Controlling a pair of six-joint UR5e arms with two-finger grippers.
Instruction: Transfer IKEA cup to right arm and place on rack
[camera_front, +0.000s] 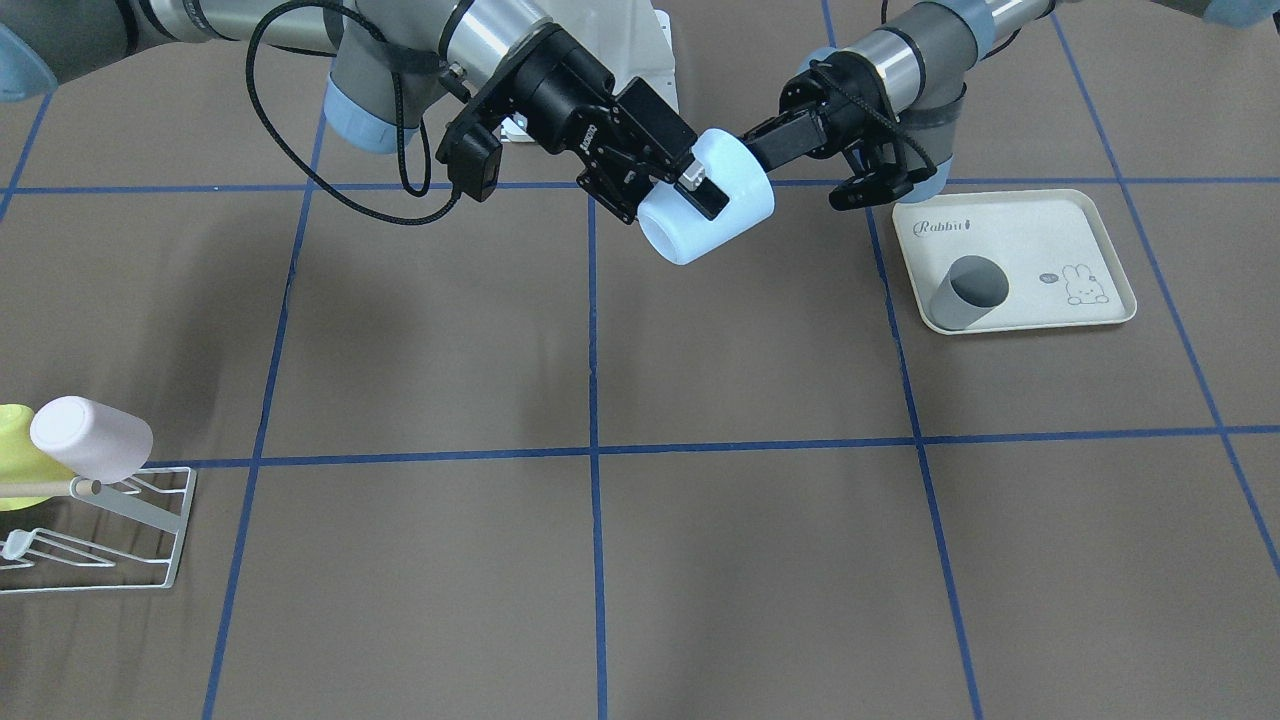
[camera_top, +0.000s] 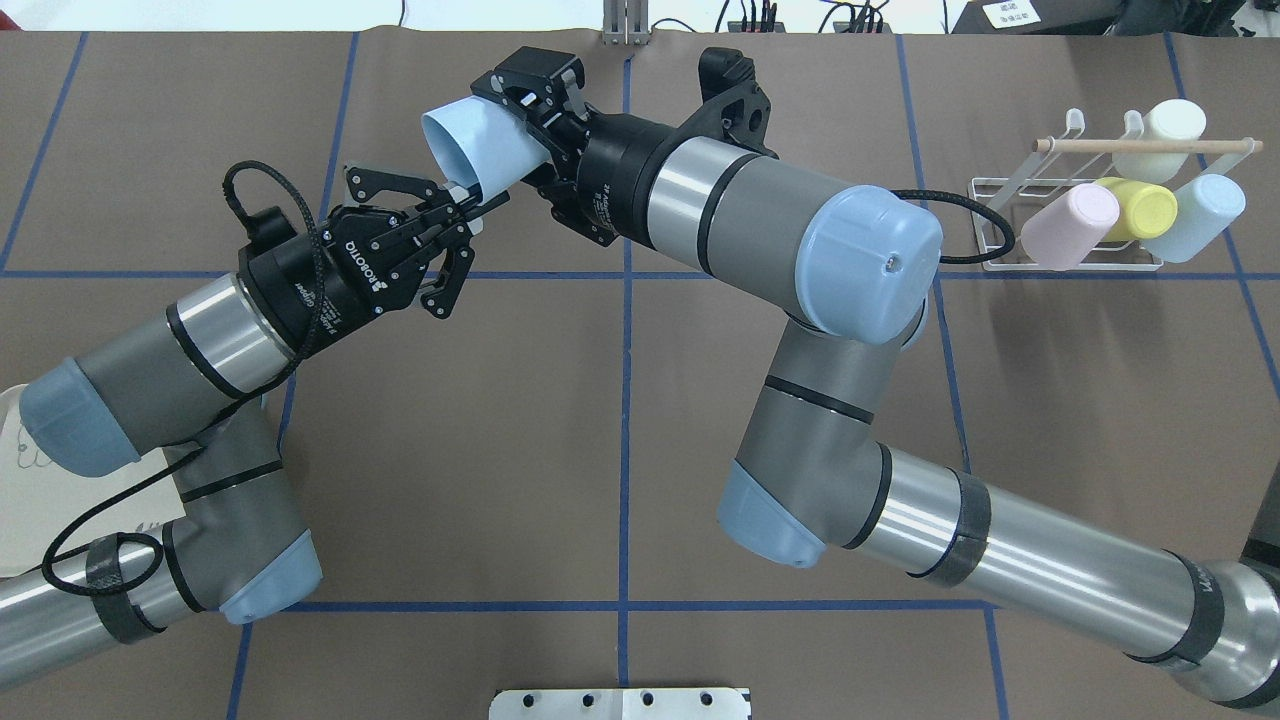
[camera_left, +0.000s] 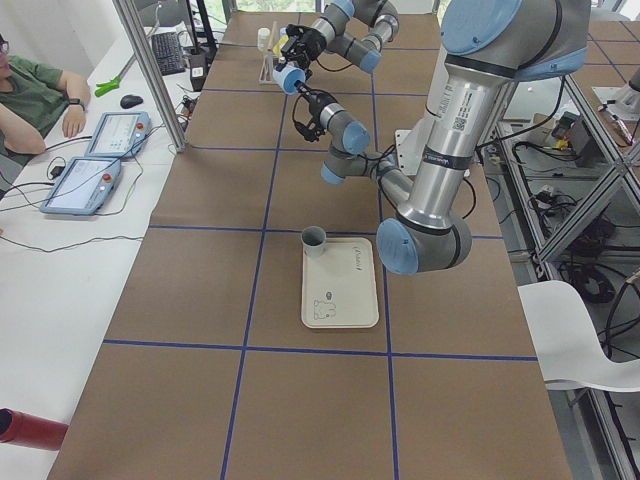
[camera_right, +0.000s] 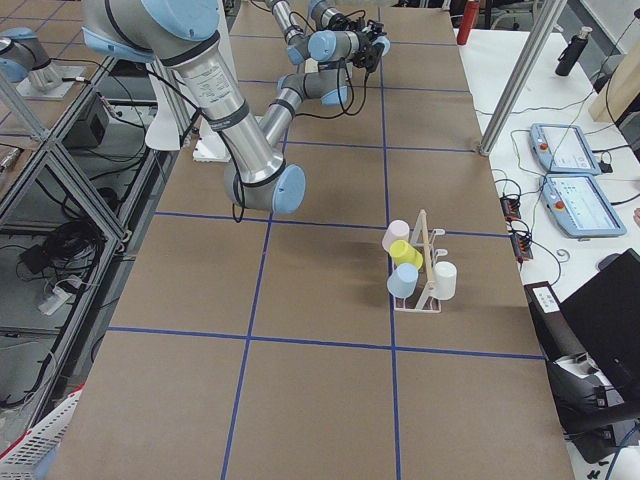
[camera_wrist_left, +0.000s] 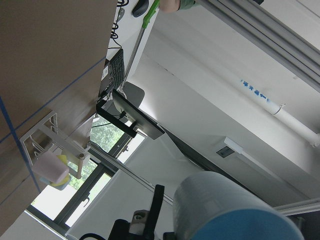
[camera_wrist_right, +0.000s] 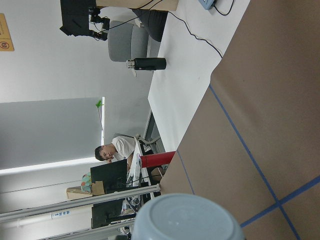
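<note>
The pale blue IKEA cup (camera_top: 478, 150) hangs on its side above the table's far middle, between both arms. My left gripper (camera_top: 468, 206) is shut on the cup's rim, its fingers pinched on the wall. The right arm (camera_top: 760, 215) reaches in from the other side. The right gripper (camera_top: 512, 132) is open across the cup's body, one pad (camera_front: 706, 196) lying flat on it. In the front view the cup (camera_front: 712, 200) shows its closed end toward the camera. The white wire rack (camera_top: 1000, 185) stands far right, carrying pink (camera_top: 1070, 225), yellow (camera_top: 1137, 208), blue (camera_top: 1197, 218) and cream (camera_top: 1160, 125) cups.
A cream rabbit-print tray (camera_front: 1060, 235) lies by the left arm's side with a grey cup (camera_front: 970, 292) on it. Blue tape lines cross the brown table. A person (camera_left: 30, 95) sits at the white side table with tablets (camera_left: 85, 185).
</note>
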